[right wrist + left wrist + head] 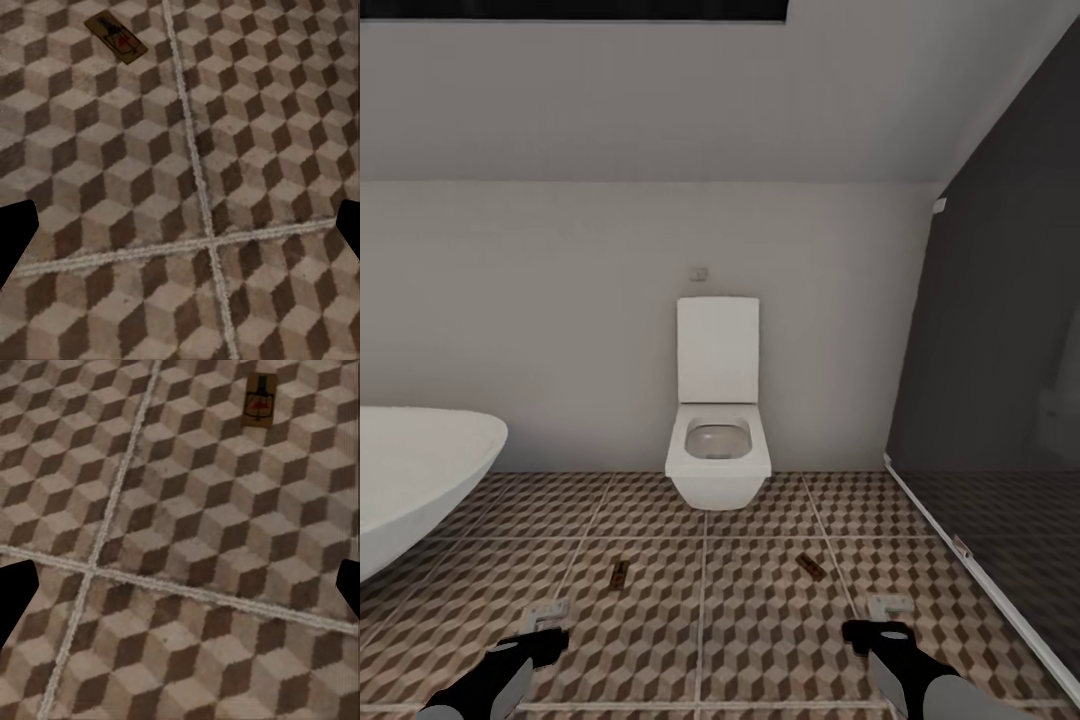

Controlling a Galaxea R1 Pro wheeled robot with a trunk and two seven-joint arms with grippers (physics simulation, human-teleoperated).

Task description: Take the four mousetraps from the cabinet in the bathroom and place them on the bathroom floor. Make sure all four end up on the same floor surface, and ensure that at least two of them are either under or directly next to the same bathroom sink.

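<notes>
Two mousetraps (619, 574) (808, 566) are lying on open bathroom floor (760, 620) before the toilet (717, 425) (bathtub (410, 470) bordering left); left gripper (545, 625) and right gripper (875, 620) are hovering wide open, empty.

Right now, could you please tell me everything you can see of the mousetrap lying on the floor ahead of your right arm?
The mousetrap is a small flat rectangular slab, brown and wood-like, with dark metal wire parts and a small red spot on top. It lies flat on the bathroom floor, skewed to the grout lines, inside one tile and off the grout. It sits between the toilet and the right gripper, whose fingers hang apart from it. Nothing but the floor touches it.
</notes>
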